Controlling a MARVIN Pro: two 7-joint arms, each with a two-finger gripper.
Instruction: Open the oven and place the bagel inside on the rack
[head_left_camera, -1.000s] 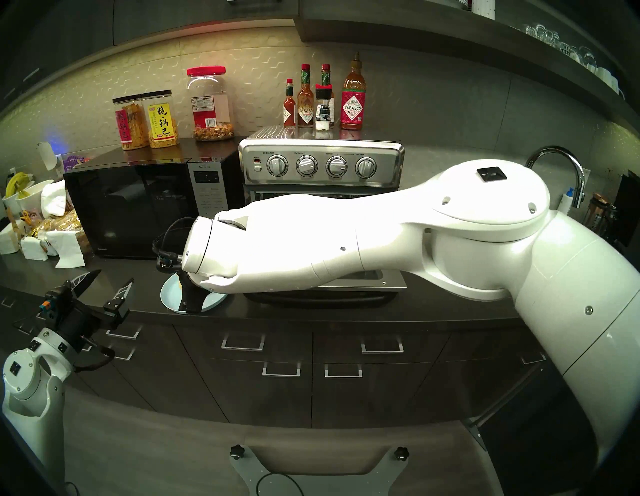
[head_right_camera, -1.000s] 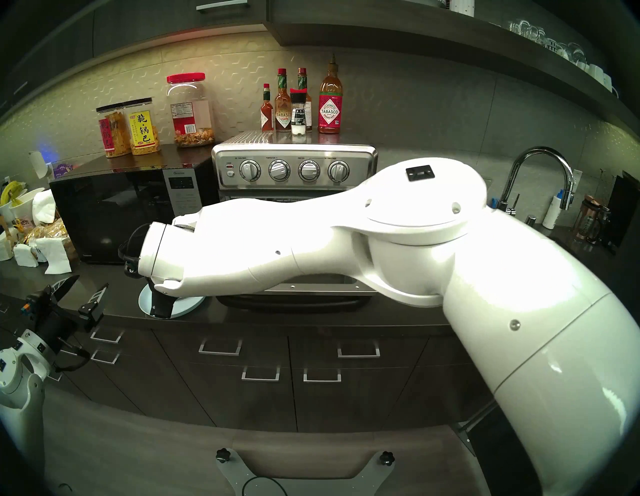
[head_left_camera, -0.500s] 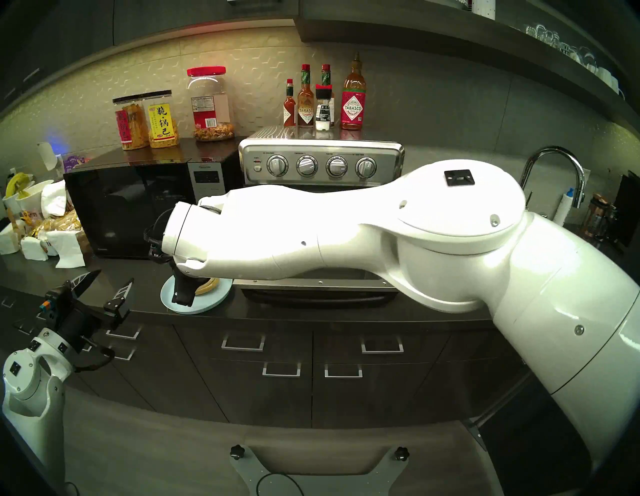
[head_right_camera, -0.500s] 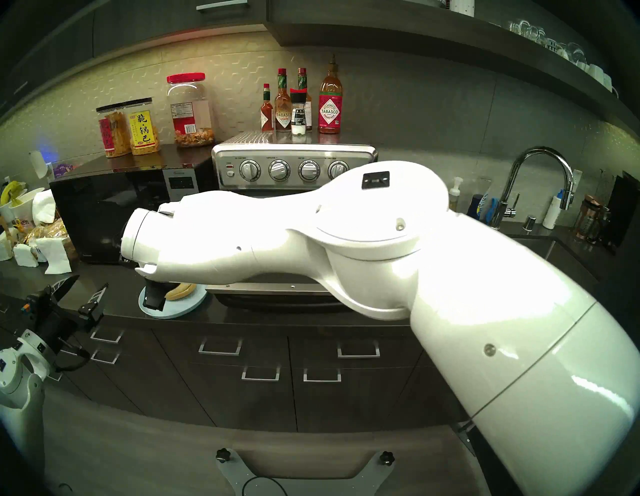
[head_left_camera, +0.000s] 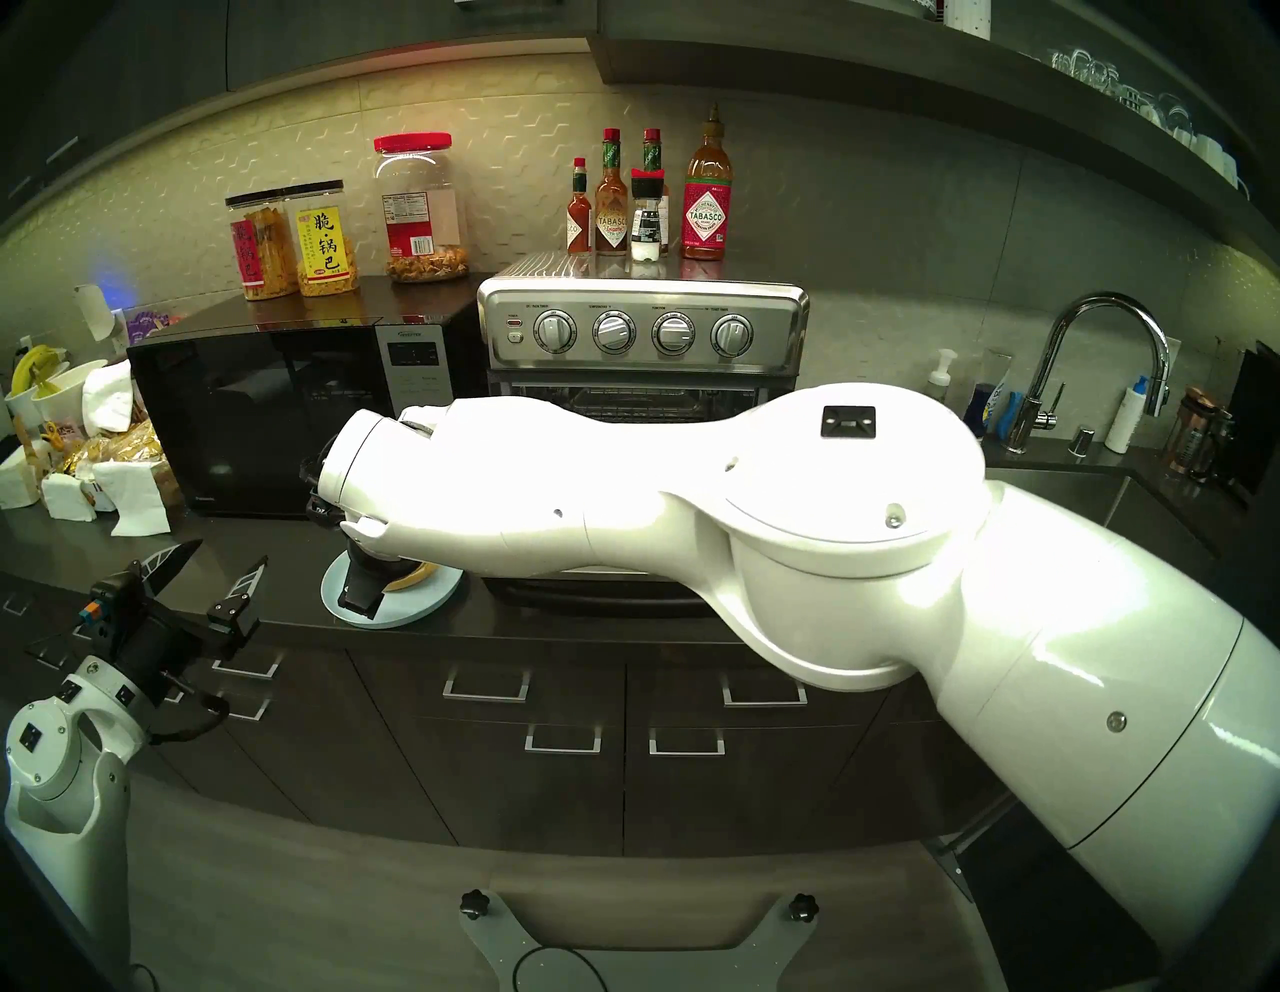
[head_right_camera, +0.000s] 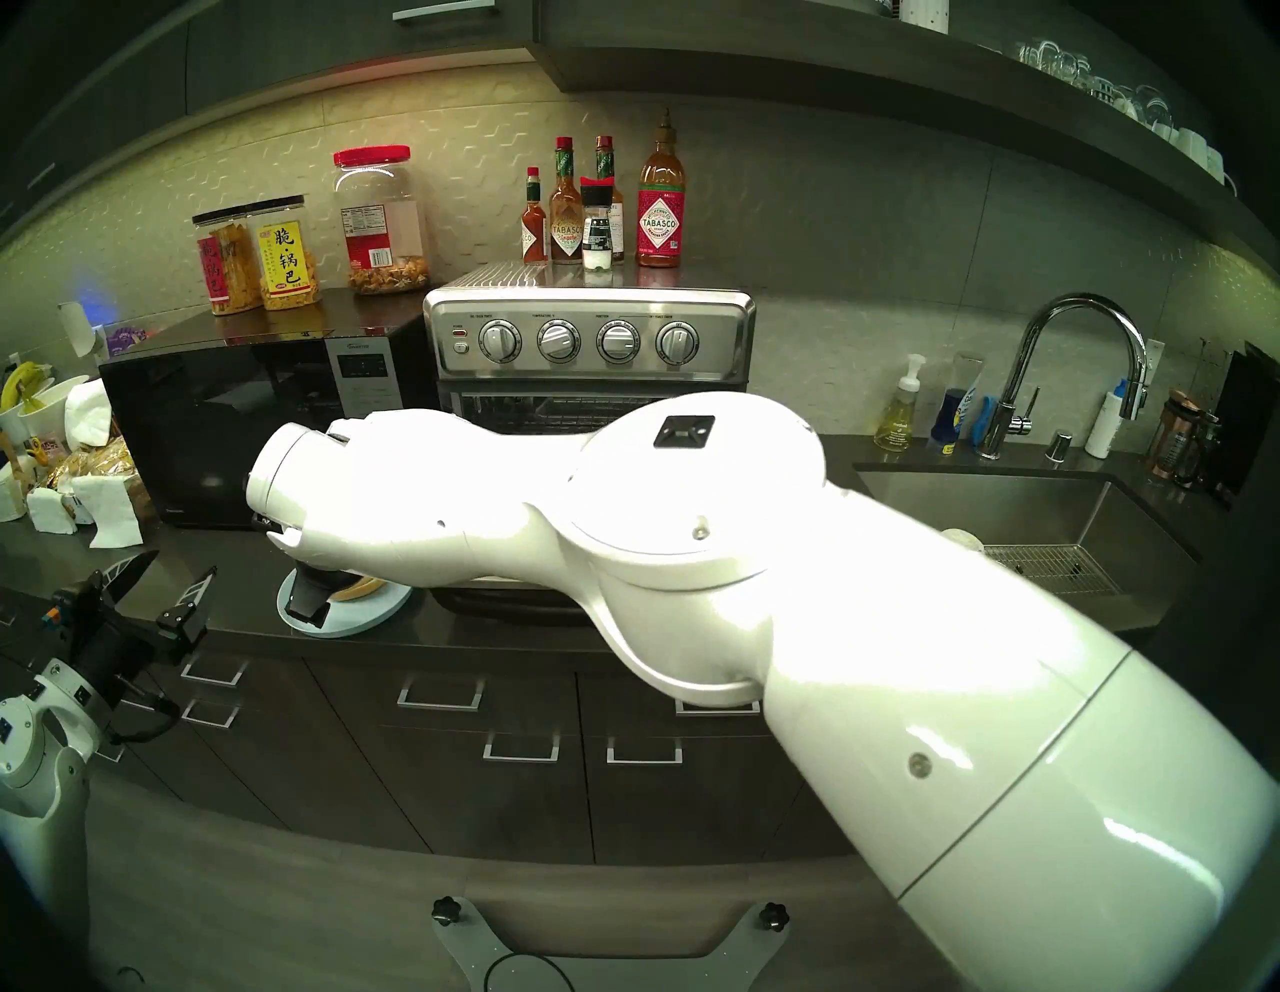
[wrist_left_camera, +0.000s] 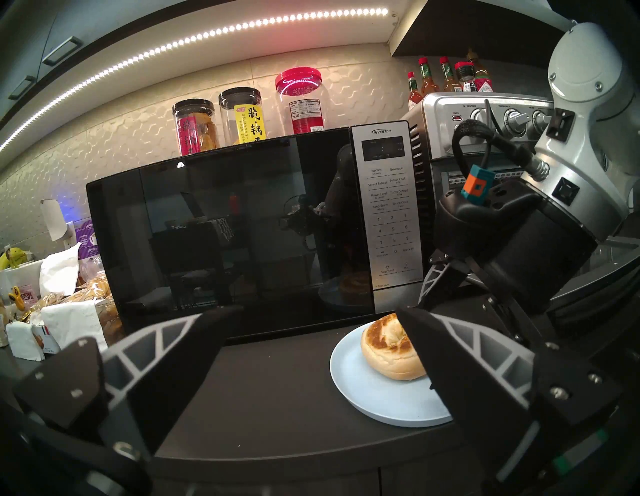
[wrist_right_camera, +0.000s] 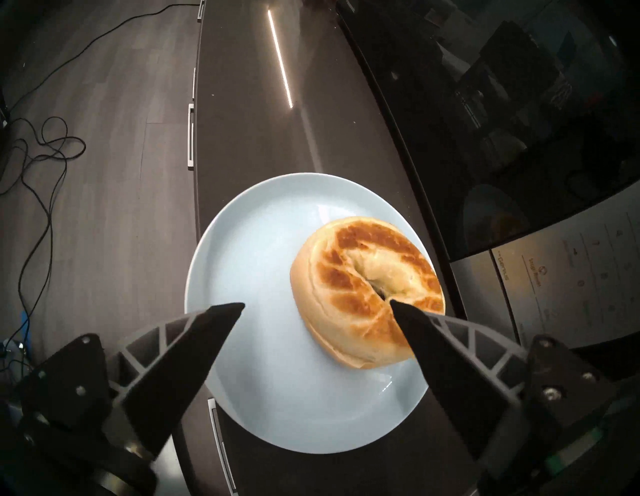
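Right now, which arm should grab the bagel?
The right one, probably. The right gripper hangs open just above the bagel on the plate, with one finger over its hole. The left gripper is open too, but waits off to the side of the plate.

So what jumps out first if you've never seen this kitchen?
The big white right arm sweeping across the counter, its open right pincer hanging over a toasted bagel on a pale blue plate. Behind it the steel oven stands with its door down.
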